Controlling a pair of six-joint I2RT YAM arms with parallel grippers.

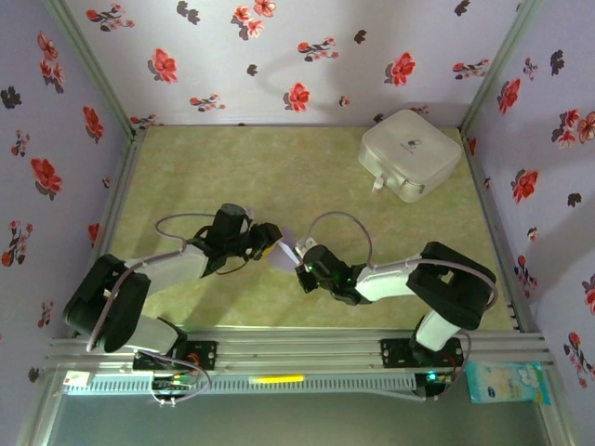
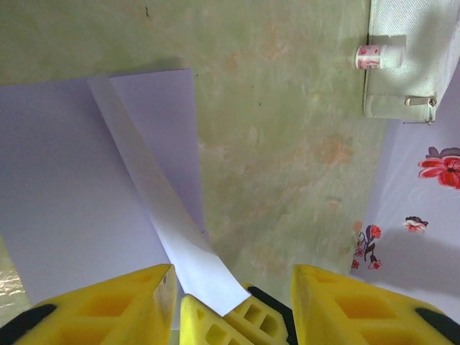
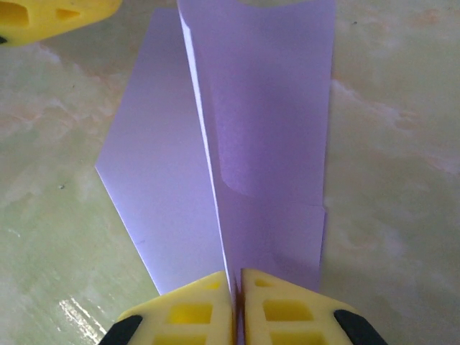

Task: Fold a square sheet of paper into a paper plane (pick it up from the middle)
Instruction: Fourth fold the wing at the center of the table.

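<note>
The sheet of paper (image 3: 266,144) is in the middle of the worktop (image 1: 279,167), a little toward the near edge. It lies between the two hands and well apart from the white box (image 1: 410,155) in the far right corner. It is part folded: a long crease runs down its middle. One flap spreads to the left of the crease, and the other, on the right, carries a soft curved bend.

The right hand (image 3: 234,287) has its fingers pressed together on the near end of that crease, pinching the paper. The left hand (image 2: 231,272) is spread, its yellow fingers standing either side of a narrow pale strip of the sheet without gripping it. Whether the paper's underside rests on the worktop cannot be told.

The step in hand looks like setting the next fold along the centre crease, with the right hand as anchor and the left about to take a fresh hold. To do it well, the right pinch should stay firm and unmoving, so that the crease does not creep. The left hand should close squarely over the strip close to the crease rather than out at a corner, with the layers' edges lined up first. Thin paper buckles easily, so the approach should be slow. The two hands should not pull away from each other, since that could tear the sheet or drag it out of the pinch. The curved bend is better smoothed flat than pressed into a stray crease.
</note>
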